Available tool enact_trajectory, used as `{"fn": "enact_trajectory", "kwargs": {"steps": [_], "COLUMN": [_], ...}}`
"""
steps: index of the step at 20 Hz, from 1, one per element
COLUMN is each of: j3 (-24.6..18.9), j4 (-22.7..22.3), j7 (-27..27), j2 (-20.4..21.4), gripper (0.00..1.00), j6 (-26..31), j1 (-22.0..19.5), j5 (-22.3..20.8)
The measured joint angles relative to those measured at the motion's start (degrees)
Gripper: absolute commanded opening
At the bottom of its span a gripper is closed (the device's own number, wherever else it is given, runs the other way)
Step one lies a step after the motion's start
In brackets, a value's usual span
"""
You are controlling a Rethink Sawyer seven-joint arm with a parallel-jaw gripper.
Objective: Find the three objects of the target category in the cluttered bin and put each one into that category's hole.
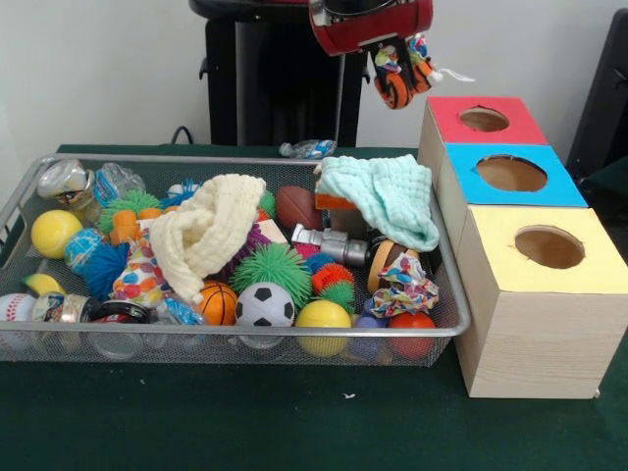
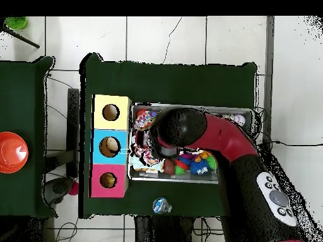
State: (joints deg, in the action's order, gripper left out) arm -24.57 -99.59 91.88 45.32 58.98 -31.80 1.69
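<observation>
Orange-and-black toy (image 1: 397, 78) — gripped in the raised hand (image 1: 400, 61) — above the bin (image 1: 245, 339).

No readable text, labels or numbers anywhere.

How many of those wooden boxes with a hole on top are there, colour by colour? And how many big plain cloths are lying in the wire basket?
Red-topped box: 1
Blue-topped box: 1
Yellow-topped box: 1
Cream cloth: 1
Mint cloth: 1
Total: 5
</observation>
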Motion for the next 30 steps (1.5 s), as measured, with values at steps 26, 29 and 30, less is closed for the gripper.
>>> {"fn": "enact_trajectory", "kwargs": {"steps": [26, 29, 30], "j3": [2.2, 2.6, 2.8], "j4": [-7.8, -8.5, -8.8], "j7": [0.0, 0.0, 0.0], "j2": [-3.0, -3.9, -4.3], "gripper": [0.00, 0.00, 0.00], "j6": [-21.7, -22.5, -22.5], "j1": [7.9, 8.9, 9.2], "j5": [-1.0, -1.0, -1.0]}}
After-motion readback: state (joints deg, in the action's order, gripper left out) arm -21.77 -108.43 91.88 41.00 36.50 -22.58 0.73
